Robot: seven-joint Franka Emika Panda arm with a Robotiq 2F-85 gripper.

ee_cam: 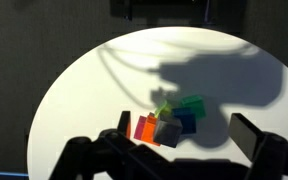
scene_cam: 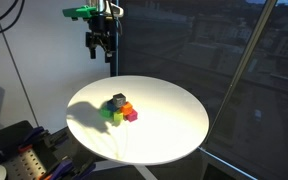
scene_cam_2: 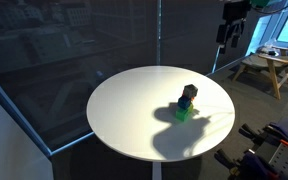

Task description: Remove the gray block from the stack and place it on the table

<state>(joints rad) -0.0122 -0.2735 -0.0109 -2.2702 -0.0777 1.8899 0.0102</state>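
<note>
The gray block (scene_cam: 118, 101) sits on top of the stack (scene_cam: 122, 110) of green, orange, magenta and blue cubes near the middle of the round white table (scene_cam: 174, 125). It also shows in an exterior view (scene_cam_2: 189, 93) and in the wrist view (ee_cam: 168, 131). My gripper (scene_cam: 100, 45) hangs high above the stack, well clear of it, open and empty. It also shows in an exterior view (scene_cam_2: 229, 35). In the wrist view its two fingers (ee_cam: 183, 122) frame the stack from above.
Dark window glass surrounds the table. A wooden armchair (scene_cam_2: 269, 65) stands behind. Robot base hardware and cables sit beside the table (scene_cam: 14, 150) (scene_cam_2: 269, 145). The arm's shadow falls across the tabletop (ee_cam: 214, 80).
</note>
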